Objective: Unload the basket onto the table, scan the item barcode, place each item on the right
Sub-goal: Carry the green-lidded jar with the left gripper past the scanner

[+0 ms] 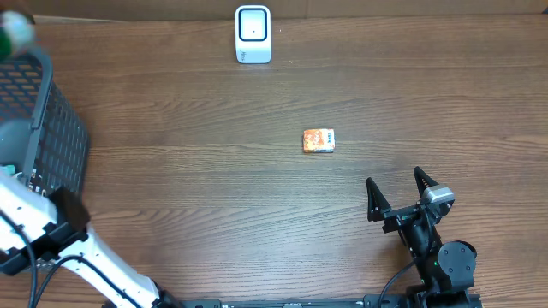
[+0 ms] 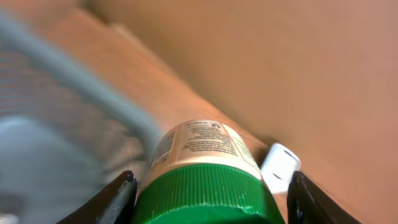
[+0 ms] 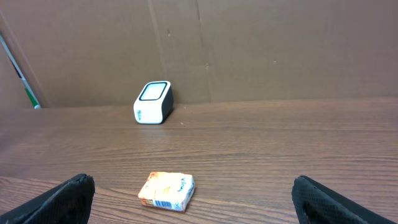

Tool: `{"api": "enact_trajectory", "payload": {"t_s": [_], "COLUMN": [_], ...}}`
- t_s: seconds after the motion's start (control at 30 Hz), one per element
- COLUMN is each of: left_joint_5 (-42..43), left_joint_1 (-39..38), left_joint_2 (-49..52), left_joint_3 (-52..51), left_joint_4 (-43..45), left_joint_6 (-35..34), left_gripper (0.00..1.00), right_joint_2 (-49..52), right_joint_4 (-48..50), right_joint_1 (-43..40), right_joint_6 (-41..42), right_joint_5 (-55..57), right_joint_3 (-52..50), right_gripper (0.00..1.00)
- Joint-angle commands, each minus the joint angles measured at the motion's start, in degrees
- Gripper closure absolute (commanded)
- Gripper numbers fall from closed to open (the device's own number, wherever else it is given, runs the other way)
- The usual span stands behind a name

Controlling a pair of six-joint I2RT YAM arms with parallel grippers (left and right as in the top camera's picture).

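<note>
Pinched between the jaws of the left gripper [image 2: 211, 198]: a bottle [image 2: 200, 144] with a ribbed green cap [image 2: 199, 196] and a white label of small print, cap toward the wrist camera. Held up off the counter [image 1: 197, 180] at the far left. Seen from overhead only as a blurred green and white spot in the corner, over the far rim of the basket [image 1: 53, 137]. Cannot tell if touching that rim or apart.

Basket of grey plastic with holes, at the left edge of the counter.

At the far edge, near the middle, a small white scanner [image 1: 253, 34] with a dark-framed window, standing alone. In the left wrist view visible just past the bottle, on its right.

Lying flat in the open middle, between scanner and right gripper [image 1: 395, 178] and well apart from both, an orange and white packet [image 1: 318, 140], a barcode on its side toward the right wrist camera.

Right gripper at the near right, jaws spread wide, nothing between.

Counter of brown wood, long grain running left to right, faint seams between boards. Behind it a wall of plain brown cardboard [image 3: 249, 50] with vertical joins. At its left a thin white stick [image 3: 18, 62] with a green end, leaning.
</note>
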Motion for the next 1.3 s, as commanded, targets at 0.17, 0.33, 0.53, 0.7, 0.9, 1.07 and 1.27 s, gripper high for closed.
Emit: {"api": "enact_trajectory", "payload": {"t_s": [0.17, 0.33, 0.53, 0.7, 0.9, 1.07, 1.27], "left_joint_5": [0.6, -10.3, -10.4, -10.5, -10.9, -14.2, -14.7], "left_joint_1": [-20.8, -33.1, -42.4, -47.1, -48.9, -48.8, -49.1], "left_joint_2": [-0.9, 0.9, 5.5, 12.0, 19.2, 23.1, 25.0], "left_joint_3": [0.8, -1.5, -8.2, -11.6, -11.6, -12.0, -16.5], "left_joint_4": [-0.7, -2.3, -1.4, -1.5, -3.0, -3.4, -3.4], "left_joint_6": [12.7, 21.1, 31.0, 38.6, 42.2, 39.6, 35.6], "left_gripper": [0.7, 0.69, 0.66, 0.66, 0.64, 0.65, 0.67], "right_joint_2": [-0.7, -0.7, -0.7, -0.7, -0.7, -0.7, -0.7], "right_joint_4": [0.2, 0.2, 0.2, 0.2, 0.2, 0.2, 0.2], "right_joint_1": [0.0, 0.0, 0.0, 0.0, 0.0, 0.0, 0.0], "right_joint_6": [0.1, 0.1, 0.1, 0.1, 0.1, 0.1, 0.1], "right_joint_5": [-0.1, -0.1, -0.1, -0.1, -0.1, -0.1, -0.1], "right_joint_3": [-0.6, -0.6, -0.6, -0.6, -0.6, -0.6, -0.6], "right_gripper": [0.0, 0.0, 0.0, 0.0, 0.0, 0.0, 0.0]}}
